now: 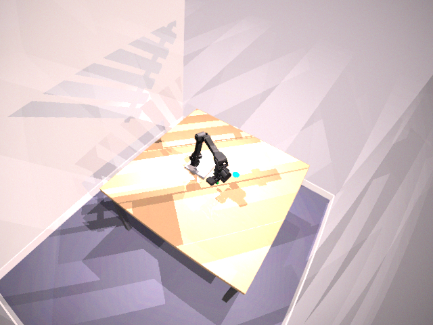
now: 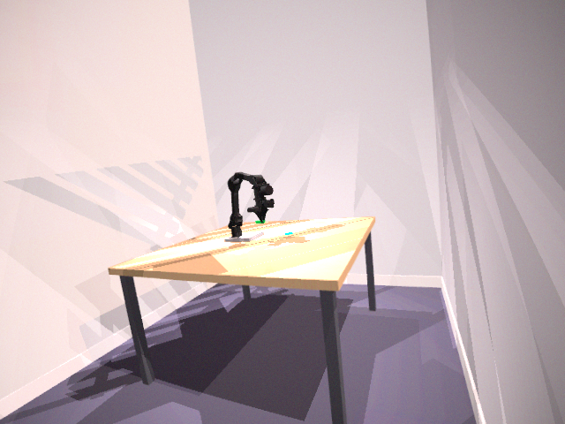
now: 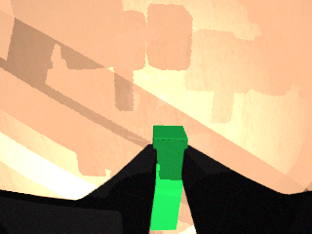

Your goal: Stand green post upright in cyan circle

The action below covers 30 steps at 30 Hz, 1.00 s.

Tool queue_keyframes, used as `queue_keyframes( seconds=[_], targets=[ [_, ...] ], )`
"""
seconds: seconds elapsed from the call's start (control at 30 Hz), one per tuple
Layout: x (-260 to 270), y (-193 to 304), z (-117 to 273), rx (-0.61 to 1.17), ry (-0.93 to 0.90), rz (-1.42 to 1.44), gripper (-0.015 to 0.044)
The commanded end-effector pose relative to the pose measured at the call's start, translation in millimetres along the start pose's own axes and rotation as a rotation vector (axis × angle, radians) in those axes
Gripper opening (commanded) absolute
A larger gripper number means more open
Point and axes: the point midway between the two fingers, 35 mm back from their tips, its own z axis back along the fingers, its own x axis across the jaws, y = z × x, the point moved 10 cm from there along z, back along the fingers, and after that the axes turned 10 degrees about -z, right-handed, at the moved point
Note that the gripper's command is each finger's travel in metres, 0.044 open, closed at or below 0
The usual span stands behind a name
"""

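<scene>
The green post [image 1: 217, 182] [image 2: 259, 222] [image 3: 166, 205] is between the fingers of my gripper [image 2: 262, 220] [image 3: 168, 152], which is shut on it. The post lies roughly level, not upright, and is held above the table. In the wrist view its near part runs down between the dark fingers and one end face shows just past the tips. In the top view the gripper body hides most of it. The cyan circle [image 1: 235, 174] [image 2: 289, 233] lies flat on the table, to the right of the gripper in the top and exterior views. It is not in the wrist view.
The wooden table [image 1: 223, 252] [image 2: 274, 268] carries the arm. A pale plate [image 1: 203, 173] [image 2: 246, 238] lies at the arm's base, left of the cyan circle. Arm shadows and light bands cross the table top. Walls stand behind the table.
</scene>
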Motion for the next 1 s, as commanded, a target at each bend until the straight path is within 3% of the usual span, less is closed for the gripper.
queue_keyframes(
  seconds=[0.0,0.97],
  targets=[
    [9.7,-2.5,2.9,-0.009,-0.007,0.055,0.0023],
    [92.2,-5.9,9.0,-0.01,-0.02,0.502,0.0023]
  ],
)
